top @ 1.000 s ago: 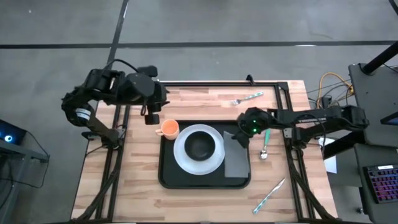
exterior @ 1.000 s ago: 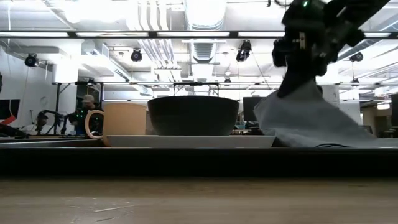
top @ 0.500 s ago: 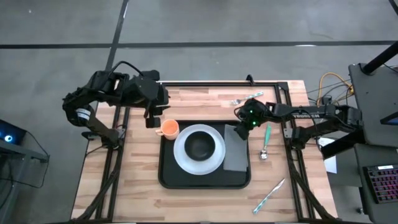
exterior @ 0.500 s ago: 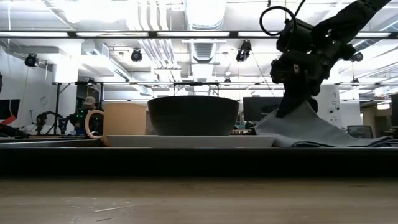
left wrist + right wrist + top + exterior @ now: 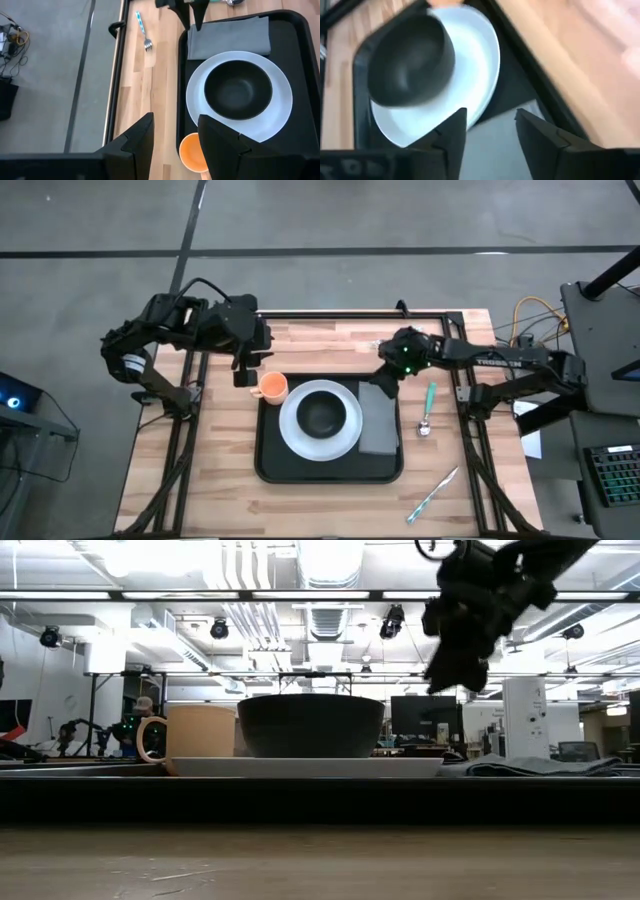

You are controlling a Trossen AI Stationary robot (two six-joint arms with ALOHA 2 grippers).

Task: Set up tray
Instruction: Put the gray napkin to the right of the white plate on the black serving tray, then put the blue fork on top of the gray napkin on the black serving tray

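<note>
While my right claw (image 5: pixel 388 373) hangs above the far right corner of the tray (image 5: pixel 331 471), its fingers (image 5: pixel 451 134) stand spread and hold nothing. In the low view the claw is raised clear of the cloth (image 5: pixel 530 767). The cloth lies flat in the tray's right part, just beside the plate (image 5: pixel 320 446).

The tray sits at the middle of the worktop (image 5: pixel 220 470). It carries the white plate at its centre. A dark bowl (image 5: pixel 321 414) stands on the plate. An orange cup (image 5: pixel 271 387) stands at the tray's far left corner, close to the plate.

My left claw (image 5: pixel 244 369) hangs over the worktop just beyond the tray's far left corner, near the cup. Its fingers (image 5: pixel 137 140) are spread and empty.

Off the tray, a fork (image 5: pixel 396 337) lies on the far part of the worktop. A spoon (image 5: pixel 427 407) lies to the right of the tray. A knife (image 5: pixel 433 494) lies at the near right of the worktop.
</note>
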